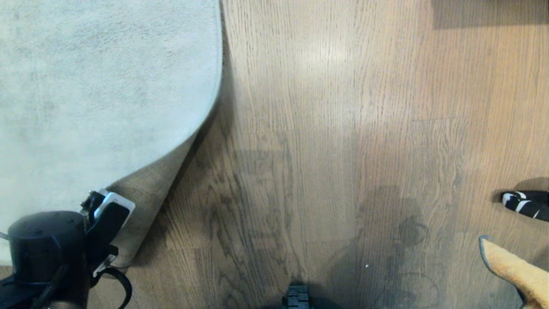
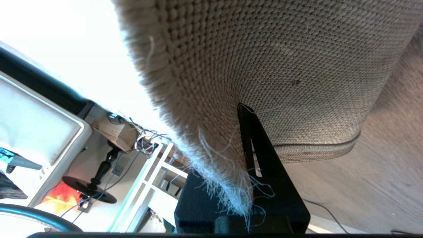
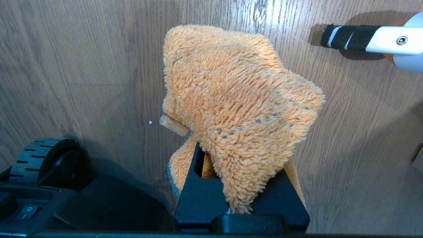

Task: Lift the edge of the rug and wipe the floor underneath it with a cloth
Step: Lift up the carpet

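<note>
Curling off the floor [image 1: 326, 107], the rug [image 1: 94, 86] is pinched by the left end effector [image 2: 246, 158], apparently near its corner.

There was one rug [image 1: 85, 86], pale grey with a tan woven backing, and one orange cloth [image 3: 238, 109]. Two grippers were in view: the left gripper [image 2: 246, 138] and the right gripper [image 3: 241, 198]. One black-and-white striped bar [image 1: 525, 204] lay on the one wood-grain floor [image 1: 343, 128]. One ridged black wheel [image 3: 39, 158] showed.
</note>
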